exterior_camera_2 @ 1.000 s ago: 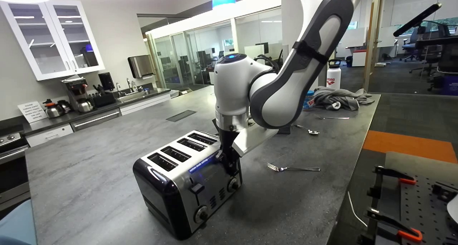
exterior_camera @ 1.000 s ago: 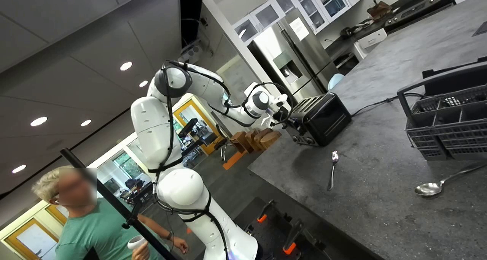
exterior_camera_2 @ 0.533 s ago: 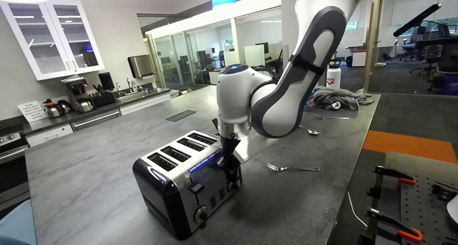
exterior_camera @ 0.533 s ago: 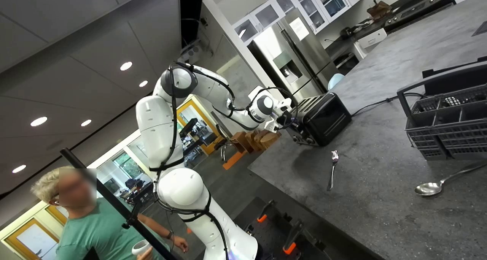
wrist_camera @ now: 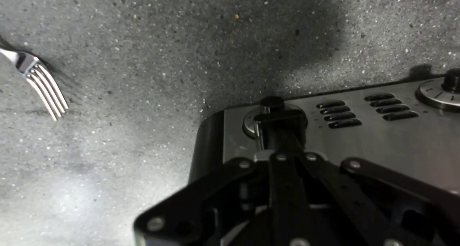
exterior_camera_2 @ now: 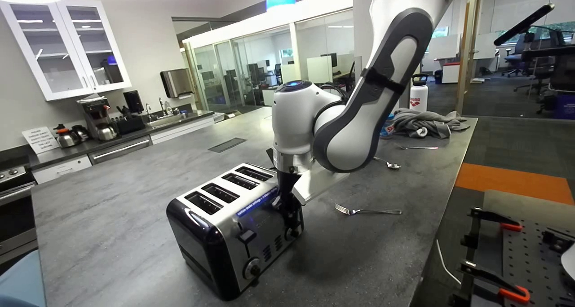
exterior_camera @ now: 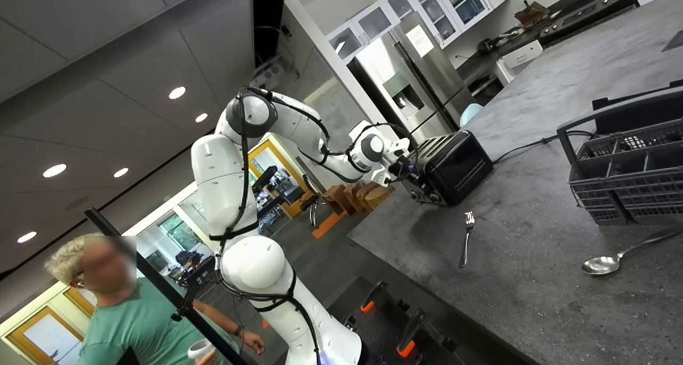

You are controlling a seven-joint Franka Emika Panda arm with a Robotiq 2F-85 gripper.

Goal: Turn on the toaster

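Note:
The black and silver four-slot toaster [exterior_camera_2: 197,248] stands on the counter; it also shows in an exterior view [exterior_camera: 453,170] and in the wrist view [wrist_camera: 373,138]. Its front carries a black lever [exterior_camera_2: 247,236] and a dial [exterior_camera_2: 253,268]. My gripper [exterior_camera_2: 292,219] points down against the toaster front, over its other half, just above that half's dial [wrist_camera: 272,104]. In the wrist view my gripper [wrist_camera: 284,140] looks shut, its fingers together over a dark, wide lever piece [wrist_camera: 280,118]. The fingers hide most of this lever, so exact contact cannot be told.
A fork [exterior_camera_2: 366,212] lies on the counter [exterior_camera_2: 359,257] near the toaster. A spoon [exterior_camera: 603,265] and a black cutlery basket [exterior_camera: 629,194] stand farther along. The toaster's cord [exterior_camera: 523,147] runs behind it. A grey towel [exterior_camera_2: 424,123] lies near the counter edge.
Over the last second my gripper has moved down along the toaster front and slightly towards its dial. In the last half second it has hardly moved. The toaster has not visibly shifted.

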